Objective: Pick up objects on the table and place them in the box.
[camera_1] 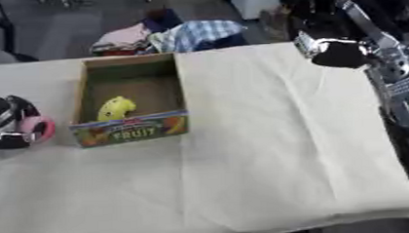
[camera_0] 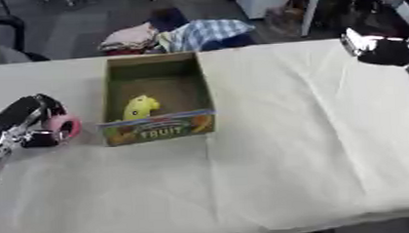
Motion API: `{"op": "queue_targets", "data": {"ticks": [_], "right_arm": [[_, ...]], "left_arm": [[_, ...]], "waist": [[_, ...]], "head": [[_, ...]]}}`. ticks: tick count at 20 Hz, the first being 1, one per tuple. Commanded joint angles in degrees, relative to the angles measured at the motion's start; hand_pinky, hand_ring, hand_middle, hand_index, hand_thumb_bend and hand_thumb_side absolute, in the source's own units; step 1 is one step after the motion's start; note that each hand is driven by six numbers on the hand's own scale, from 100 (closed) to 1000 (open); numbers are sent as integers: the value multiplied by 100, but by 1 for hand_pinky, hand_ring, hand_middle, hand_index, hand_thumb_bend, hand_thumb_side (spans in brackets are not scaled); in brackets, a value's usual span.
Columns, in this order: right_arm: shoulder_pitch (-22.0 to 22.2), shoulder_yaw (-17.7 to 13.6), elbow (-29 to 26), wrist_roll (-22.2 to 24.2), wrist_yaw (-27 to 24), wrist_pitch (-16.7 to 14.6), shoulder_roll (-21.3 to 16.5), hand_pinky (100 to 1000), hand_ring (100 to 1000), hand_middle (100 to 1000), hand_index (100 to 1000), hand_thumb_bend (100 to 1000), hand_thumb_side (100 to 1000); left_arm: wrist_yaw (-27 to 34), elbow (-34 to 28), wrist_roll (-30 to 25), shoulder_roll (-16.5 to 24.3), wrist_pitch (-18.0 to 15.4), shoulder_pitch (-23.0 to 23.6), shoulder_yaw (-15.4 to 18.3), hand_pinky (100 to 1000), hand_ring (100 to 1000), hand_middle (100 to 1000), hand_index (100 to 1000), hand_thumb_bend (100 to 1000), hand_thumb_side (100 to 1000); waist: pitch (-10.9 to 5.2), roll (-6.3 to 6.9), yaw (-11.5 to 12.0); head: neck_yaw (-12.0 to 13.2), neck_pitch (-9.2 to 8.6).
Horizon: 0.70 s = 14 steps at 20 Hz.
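The left hand (camera_0: pixel 27 125), at the table's left edge just beside the box (camera_0: pixel 152 98), is curled round a pink ring-shaped object (camera_0: pixel 65 127). To finish this step well, the ring should be lifted above the box's left wall, carried over the open inside, and released only when clear of the rim. A yellow toy (camera_0: pixel 139 108) already lies in the box, near its front wall marked FRUIT. The right hand (camera_1: pixel 333 50) is raised over the table's far right corner; it is open
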Motion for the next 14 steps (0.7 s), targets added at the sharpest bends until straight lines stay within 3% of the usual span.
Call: {"op": "queue_targets", "data": {"ticks": [1,9,14], "right_arm": [[-59,-83,-80,-19,-39,19,-106,525,591,711,872,100,477],[-59,-61,-65,-9,-52,23,-88,524,590,710,872,100,503],[-97,12,-52,69,-63,12,13,523,590,709,872,100,518]], "left_arm": [[400,-243,83,160,38,-69,48,805,299,258,476,100,128],[1686,-1459,-422,495,103,-358,-159,797,310,265,486,100,134],[2189,-1674,-771,276,81,-677,-326,813,333,283,504,100,139]], "waist": [[-62,6,-6],[-80,9,-22],[-95,18,-109]], "head": [[-8,28],[15,28],[113,28]]}}
